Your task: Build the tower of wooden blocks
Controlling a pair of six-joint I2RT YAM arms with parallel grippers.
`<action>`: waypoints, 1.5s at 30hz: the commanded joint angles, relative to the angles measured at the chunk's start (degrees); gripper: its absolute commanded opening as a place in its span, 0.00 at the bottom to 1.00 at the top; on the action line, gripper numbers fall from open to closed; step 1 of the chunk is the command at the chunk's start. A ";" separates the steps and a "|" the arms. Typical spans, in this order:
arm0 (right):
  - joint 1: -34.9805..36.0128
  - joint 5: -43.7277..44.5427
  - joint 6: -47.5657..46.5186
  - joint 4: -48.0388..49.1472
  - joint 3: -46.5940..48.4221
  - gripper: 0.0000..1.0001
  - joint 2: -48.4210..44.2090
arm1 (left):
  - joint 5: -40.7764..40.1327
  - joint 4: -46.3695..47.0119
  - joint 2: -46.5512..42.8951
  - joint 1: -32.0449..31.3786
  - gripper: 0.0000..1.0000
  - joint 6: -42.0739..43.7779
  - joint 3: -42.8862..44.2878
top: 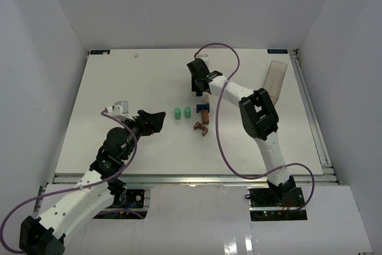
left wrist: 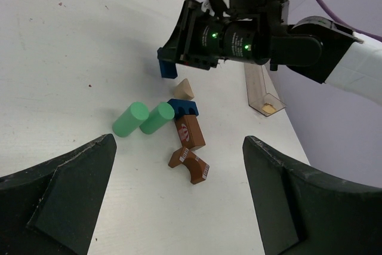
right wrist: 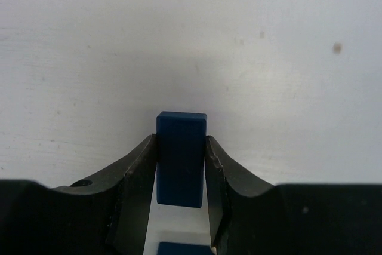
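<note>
- The right gripper point(right wrist: 181, 143) stands over the white table point(right wrist: 179, 40), with both dark fingers point(right wrist: 140, 171) in frame.
- A rectangular blue block point(right wrist: 181, 158) sits between the fingers; each inner face touches one of its sides.
- A small dark speck point(right wrist: 337, 47) marks the table at upper right.

Between my right pincer's point(right wrist: 181, 143) black fingers point(right wrist: 136, 174) I see a dark blue block point(right wrist: 181, 165) against the white table point(right wrist: 191, 28). Nearer me than that pincer: two mint-green cylinders point(left wrist: 129, 120), a tan piece point(left wrist: 184, 89), a brown brick point(left wrist: 190, 131).
</note>
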 commanded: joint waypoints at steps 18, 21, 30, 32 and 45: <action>-1.05 -53.65 -62.57 -2.08 -9.18 0.08 -27.36 | -2.01 7.17 -3.94 -0.36 0.98 2.60 -4.86; 0.60 -54.41 -69.02 -5.31 -9.84 0.10 -27.28 | -2.26 6.92 -4.36 -0.36 0.98 2.52 -4.94; 2.74 -52.35 -78.51 -12.68 -6.14 0.08 -22.01 | -1.83 6.91 -4.77 -0.36 0.98 2.08 -4.94; 3.26 -52.77 -78.09 -17.01 -2.23 0.08 -18.43 | -2.07 6.66 -5.23 -0.36 0.98 1.99 -5.02; 4.98 -52.59 -81.67 -25.30 4.90 0.08 -11.22 | -2.60 7.07 -7.89 -0.36 0.98 2.06 -6.15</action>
